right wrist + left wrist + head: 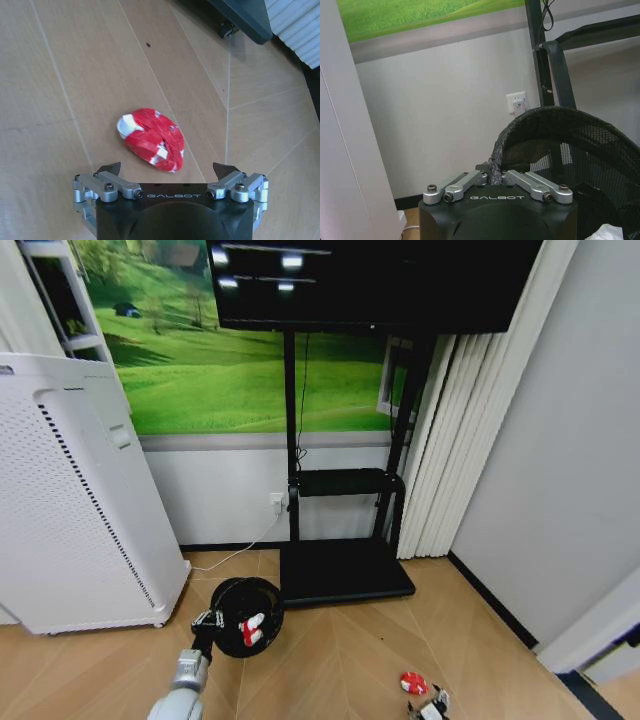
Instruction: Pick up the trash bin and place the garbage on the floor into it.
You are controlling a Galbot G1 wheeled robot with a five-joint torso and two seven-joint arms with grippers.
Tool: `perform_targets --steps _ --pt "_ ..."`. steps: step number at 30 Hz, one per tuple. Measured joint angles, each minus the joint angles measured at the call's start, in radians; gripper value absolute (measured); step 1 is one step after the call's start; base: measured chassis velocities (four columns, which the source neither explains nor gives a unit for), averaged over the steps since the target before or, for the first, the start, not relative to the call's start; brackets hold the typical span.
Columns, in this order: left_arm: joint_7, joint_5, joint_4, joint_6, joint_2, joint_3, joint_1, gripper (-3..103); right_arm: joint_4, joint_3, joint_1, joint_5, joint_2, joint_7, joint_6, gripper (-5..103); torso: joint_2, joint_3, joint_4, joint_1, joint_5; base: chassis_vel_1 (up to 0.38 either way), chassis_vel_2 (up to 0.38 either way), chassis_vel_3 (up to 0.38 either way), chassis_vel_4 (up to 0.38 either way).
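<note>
The trash bin (246,614) is a small black mesh basket, held off the floor beside the TV stand base. My left gripper (207,621) is shut on its rim (495,167), with the mesh wall (580,150) spreading beyond the fingers. Inside the bin lies a red-and-white piece of garbage (252,629), and something white (609,233) shows at its bottom. A crumpled red-and-white wrapper (151,138) lies on the wooden floor, also seen as a red piece (413,682). My right gripper (169,167) hangs open near it, with the wrapper just ahead of its fingertips.
A tall white perforated appliance (70,500) stands at the left. The black TV stand base (345,570) and its posts rise behind the bin, with a wall socket (517,102) and cable nearby. White curtains (470,420) hang at the right.
</note>
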State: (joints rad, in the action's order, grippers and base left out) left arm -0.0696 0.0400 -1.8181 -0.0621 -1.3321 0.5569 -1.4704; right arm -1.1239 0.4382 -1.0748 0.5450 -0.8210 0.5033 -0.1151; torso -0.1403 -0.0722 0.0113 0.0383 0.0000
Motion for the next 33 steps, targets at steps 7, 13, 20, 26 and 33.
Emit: perform_targets --steps 7,13,20,26,33 --pt "0.0 0.001 0.005 -0.002 0.002 0.004 -0.001 4 0.072 0.004 0.026 -0.015 -0.023 -0.011 0.026 100 0.0 0.0 -0.0001 0.0 -0.0012 0.0 0.0 0.0 0.0" --pt "0.0 0.001 0.008 -0.002 -0.001 -0.006 0.002 4 0.08 0.015 0.042 -0.015 -0.031 -0.01 0.027 100 0.0 0.0 0.0003 0.0 -0.0007 0.0 0.0 0.0 0.0" --pt "-0.001 -0.001 0.013 -0.002 -0.002 -0.006 0.001 4 0.071 0.049 0.062 -0.014 -0.045 -0.02 0.042 99 0.0 0.0 -0.0001 0.0 -0.0003 0.0 0.0 0.0 0.0" --pt "-0.001 -0.002 0.013 -0.003 -0.001 -0.004 -0.002 4 0.074 0.067 0.076 -0.015 -0.053 -0.026 0.043 91 0.0 0.0 0.0004 0.0 -0.0007 0.0 0.0 0.0 0.0" --pt "-0.001 -0.004 0.014 -0.007 -0.001 -0.002 -0.007 4 0.087 0.061 0.077 -0.022 -0.056 -0.038 0.05 64 0.0 0.0 -0.001 0.0 0.0009 0.0 0.0 0.0 0.0"
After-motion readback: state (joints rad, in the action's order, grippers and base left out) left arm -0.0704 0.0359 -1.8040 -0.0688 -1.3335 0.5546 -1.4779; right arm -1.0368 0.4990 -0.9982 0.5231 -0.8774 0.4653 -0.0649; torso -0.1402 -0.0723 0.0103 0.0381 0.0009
